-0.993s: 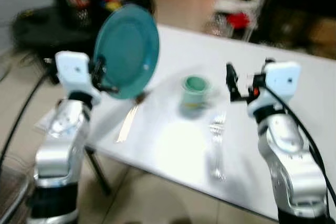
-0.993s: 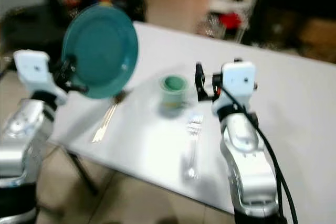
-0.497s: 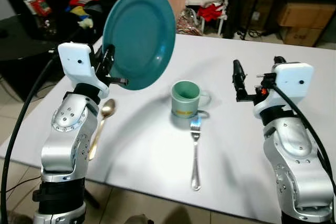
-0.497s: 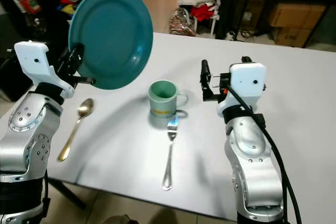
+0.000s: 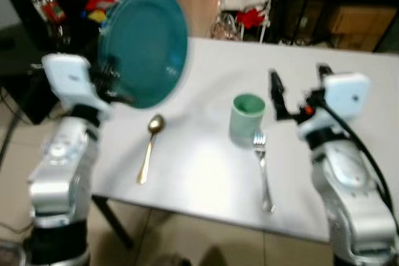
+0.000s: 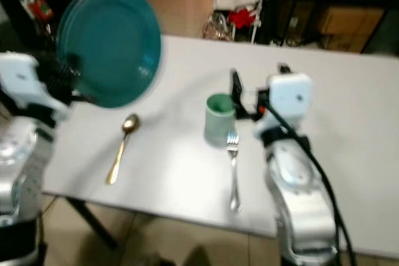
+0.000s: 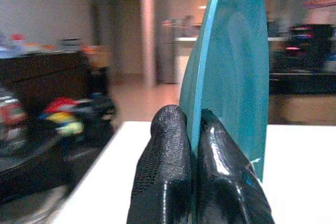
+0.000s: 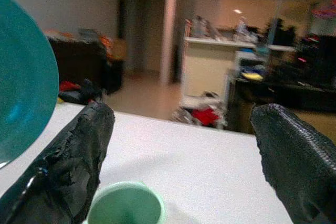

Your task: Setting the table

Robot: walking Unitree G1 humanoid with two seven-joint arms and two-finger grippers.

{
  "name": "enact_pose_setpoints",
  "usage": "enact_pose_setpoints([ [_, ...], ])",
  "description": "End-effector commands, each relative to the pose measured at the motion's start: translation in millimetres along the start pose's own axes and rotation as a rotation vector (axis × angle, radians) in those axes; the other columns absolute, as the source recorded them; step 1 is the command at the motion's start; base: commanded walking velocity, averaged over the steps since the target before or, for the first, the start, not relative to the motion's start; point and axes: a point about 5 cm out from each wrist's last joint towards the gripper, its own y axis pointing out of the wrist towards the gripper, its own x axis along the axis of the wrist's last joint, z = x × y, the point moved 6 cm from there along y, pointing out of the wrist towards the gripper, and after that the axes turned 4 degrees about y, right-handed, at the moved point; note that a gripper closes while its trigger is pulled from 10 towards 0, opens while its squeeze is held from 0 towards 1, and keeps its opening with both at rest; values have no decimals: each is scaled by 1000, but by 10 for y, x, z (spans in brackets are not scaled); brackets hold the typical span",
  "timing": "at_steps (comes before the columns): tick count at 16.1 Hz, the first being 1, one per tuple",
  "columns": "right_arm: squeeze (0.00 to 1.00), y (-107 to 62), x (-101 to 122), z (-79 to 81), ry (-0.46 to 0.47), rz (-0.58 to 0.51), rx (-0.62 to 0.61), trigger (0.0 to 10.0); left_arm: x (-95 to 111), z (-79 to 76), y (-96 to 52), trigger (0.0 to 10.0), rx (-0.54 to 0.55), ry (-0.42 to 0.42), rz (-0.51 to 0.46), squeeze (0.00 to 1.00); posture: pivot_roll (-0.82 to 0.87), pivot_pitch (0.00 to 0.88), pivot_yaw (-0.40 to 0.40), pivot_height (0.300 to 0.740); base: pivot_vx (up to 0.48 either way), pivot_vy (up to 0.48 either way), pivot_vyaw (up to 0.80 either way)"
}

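The teal plate (image 5: 144, 45) looks rigid, glossy and breakable, likely slippery; a rim pinch is the natural hold. It stands on edge in the air above the table's (image 5: 206, 166) left end, rim clamped by the left gripper (image 7: 191, 129). Right gripper (image 8: 178, 161), fingers spread and empty, hovers by the green mug (image 5: 247, 118), beside the fork (image 5: 263, 169)

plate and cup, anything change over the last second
Mostly the camera swung, so the whole picture shifted. The left end effector stays shut on the plate, held on edge above the table. The right end effector stays open near the cup. Spoon, fork and cup lie in the same order.
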Motion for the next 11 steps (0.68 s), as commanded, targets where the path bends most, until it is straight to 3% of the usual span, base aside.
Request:
enact_pose_setpoints([
  [1,0,-5,67,25,11,-24,11,10000,118,30,-11,10000,0,20,-38,0,61,0,28,740,0,0,0],
  [3,0,-41,-49,-48,30,27,-24,10000,-18,-58,-96,10000,-36,60,8,0,64,0,27,740,0,-480,0],
  [5,0,-68,-127,-57,46,65,-20,10000,-81,-62,-137,10000,-22,36,33,0,62,0,29,740,0,-480,0],
  [10,0,-97,-230,9,119,129,79,10000,-113,53,-160,10000,29,-52,65,0,70,0,33,740,0,0,0],
  [11,0,-107,-236,6,187,152,117,10000,-206,167,-156,10000,84,-115,130,0,69,0,34,740,0,0,0],
])
